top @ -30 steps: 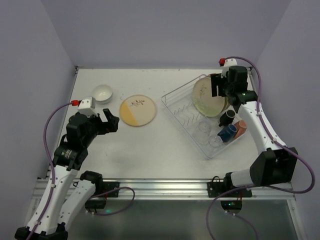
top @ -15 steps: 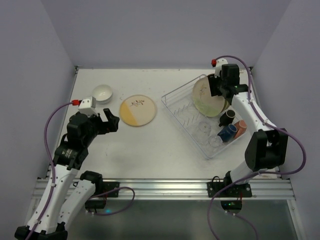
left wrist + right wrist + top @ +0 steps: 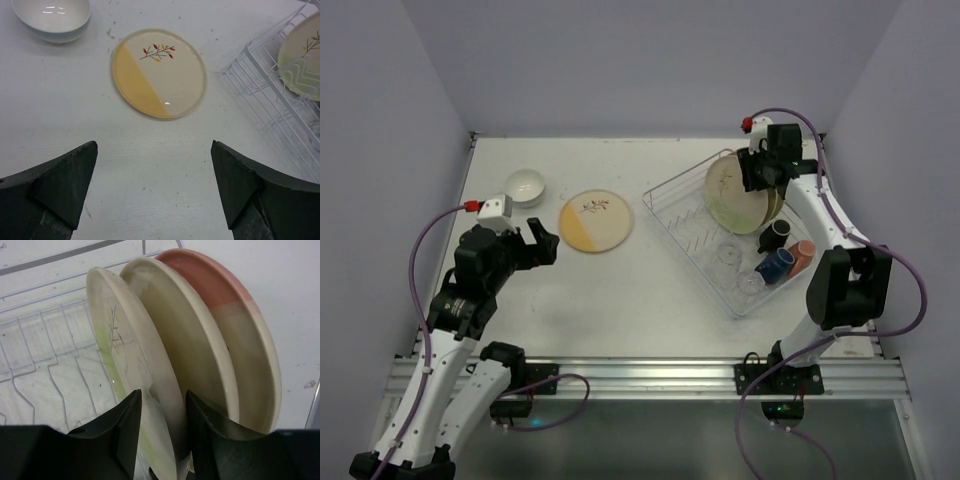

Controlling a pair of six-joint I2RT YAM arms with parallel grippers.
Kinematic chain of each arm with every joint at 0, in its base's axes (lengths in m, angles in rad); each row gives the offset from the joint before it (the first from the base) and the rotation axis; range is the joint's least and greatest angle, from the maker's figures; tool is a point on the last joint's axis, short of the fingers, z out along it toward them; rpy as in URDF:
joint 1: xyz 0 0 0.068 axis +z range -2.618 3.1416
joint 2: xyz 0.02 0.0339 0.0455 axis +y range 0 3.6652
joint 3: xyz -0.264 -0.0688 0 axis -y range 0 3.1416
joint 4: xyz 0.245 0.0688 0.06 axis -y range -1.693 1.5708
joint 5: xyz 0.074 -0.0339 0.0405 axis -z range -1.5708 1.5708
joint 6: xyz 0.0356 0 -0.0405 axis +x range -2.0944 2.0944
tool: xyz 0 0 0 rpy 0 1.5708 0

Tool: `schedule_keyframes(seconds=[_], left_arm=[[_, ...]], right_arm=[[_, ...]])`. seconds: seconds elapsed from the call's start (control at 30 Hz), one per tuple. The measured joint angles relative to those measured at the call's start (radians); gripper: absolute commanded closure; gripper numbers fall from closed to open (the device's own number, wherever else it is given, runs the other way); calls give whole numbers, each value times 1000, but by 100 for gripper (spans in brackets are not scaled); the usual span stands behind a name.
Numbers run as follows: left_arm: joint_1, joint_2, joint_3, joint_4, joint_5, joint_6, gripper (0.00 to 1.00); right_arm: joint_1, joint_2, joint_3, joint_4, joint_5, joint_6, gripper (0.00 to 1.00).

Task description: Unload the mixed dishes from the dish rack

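Note:
The dish rack (image 3: 695, 235) stands at the right of the table. Three plates stand on edge in its far end: a green-half plate (image 3: 120, 355) in front, a cream one (image 3: 190, 355) behind it, and a pink-half one (image 3: 240, 340) last. My right gripper (image 3: 164, 394) straddles the green plate's rim (image 3: 732, 195), one jaw on each face, closing on it. Two clear glasses (image 3: 728, 255) and dark blue (image 3: 775, 266), brown (image 3: 775, 236) and salmon (image 3: 802, 252) cups lie at the rack's near end. My left gripper (image 3: 155, 187) is open and empty above the table.
A yellow-half plate (image 3: 159, 72) lies flat on the table at centre left, and also shows in the top view (image 3: 596, 220). A small white bowl (image 3: 526, 186) sits behind my left gripper (image 3: 542, 245). Purple walls enclose the table on three sides.
My right gripper has moved down and left onto the top of the standing plates and settled over the green plate's rim. The left arm has not moved.

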State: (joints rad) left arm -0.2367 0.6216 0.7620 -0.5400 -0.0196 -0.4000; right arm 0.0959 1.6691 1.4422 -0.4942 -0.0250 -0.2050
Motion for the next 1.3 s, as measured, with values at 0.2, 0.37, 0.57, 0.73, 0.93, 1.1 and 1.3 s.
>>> schedule_keyframes(seconds=[0.2, 0.37, 0.57, 0.73, 0.93, 1.1, 1.3], left_arm=[[-3, -5, -3, 0, 0, 0, 0], [-9, -14, -3, 0, 0, 0, 0], [-9, -17, -3, 0, 0, 0, 0], [-9, -18, -3, 0, 0, 0, 0], [-9, -24, -3, 0, -5, 0, 0], [-9, -34, -3, 0, -11, 0, 0], [-9, -42, -7, 0, -13, 0, 0]], right_arm=[[-2, 0, 3, -44, -66, -9, 70], [2, -8, 11, -71, -118, -13, 90], [6, -11, 11, -76, -139, -54, 100], [9, -17, 11, -77, -136, -54, 100], [9, -40, 7, -85, -129, -58, 100], [9, -104, -17, -80, -117, -67, 100], [9, -207, -28, -76, -86, -60, 100]])
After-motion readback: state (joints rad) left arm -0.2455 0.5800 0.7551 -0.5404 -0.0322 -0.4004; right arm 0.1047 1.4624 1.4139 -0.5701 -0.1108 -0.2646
